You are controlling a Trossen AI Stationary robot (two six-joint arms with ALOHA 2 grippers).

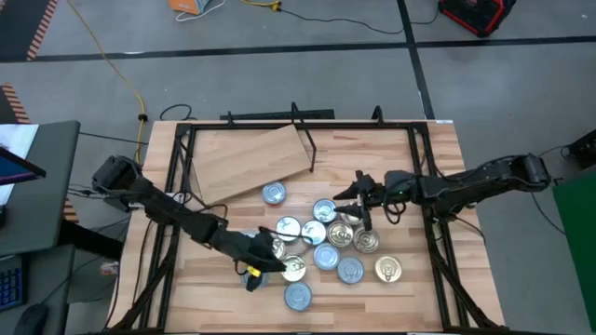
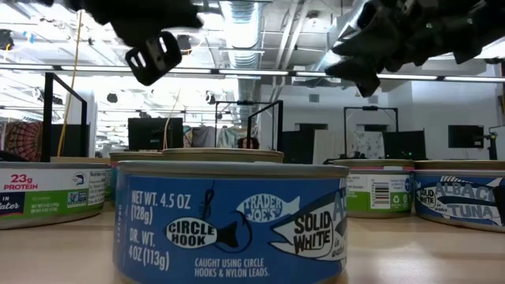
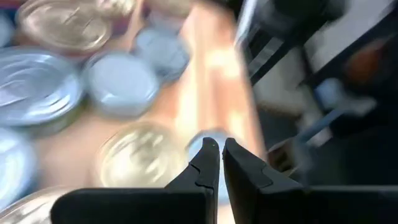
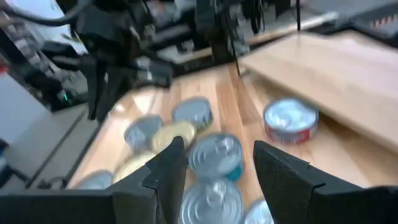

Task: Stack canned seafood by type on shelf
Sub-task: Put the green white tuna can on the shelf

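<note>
High view, bench [image 1: 438,149]: a butcher-block top seen from straight above, inside a black metal frame.
High view, shelf [image 1: 250,160]: a light plywood board lying tilted on the far half of the bench, with a thin black rod [image 1: 304,141] at its right edge.
High view, tins [image 1: 326,247]: about a dozen flat round seafood cans clustered on the bench nearer than the shelf; one red-sided tin [image 1: 274,194] sits apart, just beside the shelf's near edge.
High view, left jaws [image 1: 270,263]: well above the cluster's left side, next to a gold-lidded tin [image 1: 292,269]; another silver-lidded tin [image 1: 297,296] lies just nearer than it.
High view, right jaws [image 1: 350,199]: above the cluster's far right side, well clear of the shelf.
Low view, blue tin [image 2: 230,223]: fills the foreground, label reading Trader Joe's solid white, circle hook; more tins stand behind it on both sides.
Low view, arms: two dark grippers hang above the tins; the left one is at the upper left, the right one at the upper right.
Left wrist view, left jaws [image 3: 221,162]: fingers pressed together, gripping nothing, over a gold lid [image 3: 140,158] and silver lids, all blurred.
Right wrist view, right jaws [image 4: 217,171]: fingers about half open and empty, above a silver-lidded tin [image 4: 216,155]; the red-sided tin [image 4: 290,120] stands just beside the shelf [image 4: 336,68].
</note>
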